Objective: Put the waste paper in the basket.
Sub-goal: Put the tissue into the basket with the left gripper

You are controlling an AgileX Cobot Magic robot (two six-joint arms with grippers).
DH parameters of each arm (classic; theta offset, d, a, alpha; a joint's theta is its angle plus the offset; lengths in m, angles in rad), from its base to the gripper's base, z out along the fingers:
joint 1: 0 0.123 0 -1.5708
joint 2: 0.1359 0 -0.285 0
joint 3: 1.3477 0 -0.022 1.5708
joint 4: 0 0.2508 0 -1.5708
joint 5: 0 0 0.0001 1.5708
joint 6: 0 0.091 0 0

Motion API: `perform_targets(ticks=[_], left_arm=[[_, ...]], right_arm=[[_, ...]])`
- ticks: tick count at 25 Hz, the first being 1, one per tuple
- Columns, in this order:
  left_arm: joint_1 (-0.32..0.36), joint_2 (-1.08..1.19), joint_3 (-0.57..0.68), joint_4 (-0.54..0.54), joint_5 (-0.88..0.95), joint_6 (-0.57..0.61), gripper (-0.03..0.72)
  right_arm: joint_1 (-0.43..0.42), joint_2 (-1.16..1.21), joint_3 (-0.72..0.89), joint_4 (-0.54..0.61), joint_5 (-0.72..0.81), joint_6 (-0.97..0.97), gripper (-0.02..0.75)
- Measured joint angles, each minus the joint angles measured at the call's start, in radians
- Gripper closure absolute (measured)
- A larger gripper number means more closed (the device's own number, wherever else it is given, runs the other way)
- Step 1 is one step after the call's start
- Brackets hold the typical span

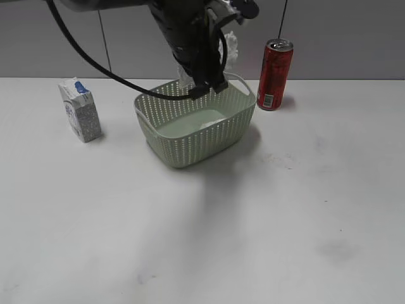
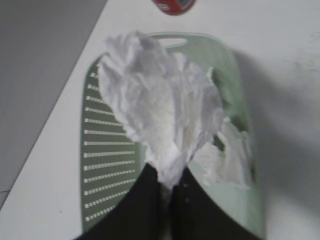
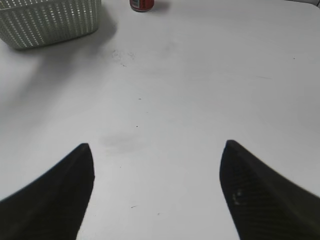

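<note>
Left wrist view shows the left gripper [image 2: 167, 187] clenched on a waste paper wad [image 2: 160, 115] above the basket [image 2: 107, 165], where another wad [image 2: 227, 155] lies. Released off-centre, the wad may catch the rim and tumble outside. The right gripper [image 3: 157, 192] hangs spread, empty.

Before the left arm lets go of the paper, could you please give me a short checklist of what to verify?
1. Left gripper shut on the paper wad: ok.
2. Wad above the basket opening: ok in the left wrist view.
3. Paper already in the basket, with room left: ok.
4. Can apart from the basket: ok.
5. Right gripper open, empty, away from the basket: ok.
6. Other wads left on the table: none seen.
</note>
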Motion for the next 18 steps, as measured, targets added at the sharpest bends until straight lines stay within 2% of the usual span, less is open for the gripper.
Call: perform_targets(ticks=[3,4,6,9,12,15,18], left_arm=[[0.032,0.020,0.000,-0.008,-0.048,0.000,0.669],[0.037,0.030,0.000,-0.013,-0.054,0.000,0.642],[0.038,0.051,0.000,-0.023,-0.057,0.000,0.547],[0.038,0.080,0.000,-0.049,-0.055,0.000,0.322],[0.038,0.088,0.000,-0.056,-0.034,0.000,0.159],[0.038,0.086,-0.001,-0.058,0.025,-0.010,0.102],[0.038,0.073,-0.001,-0.059,0.137,-0.064,0.093]], right_arm=[[0.000,0.000,0.000,0.000,-0.001,0.000,0.148],[0.000,0.000,0.000,0.000,-0.001,0.000,0.148],[0.000,0.000,0.000,0.000,-0.001,0.000,0.148],[0.000,0.000,0.000,0.000,-0.001,0.001,0.148],[0.000,0.000,0.000,0.000,-0.001,0.001,0.148],[0.000,0.000,0.000,0.000,-0.001,0.001,0.148],[0.000,0.000,0.000,0.000,-0.001,0.001,0.148]])
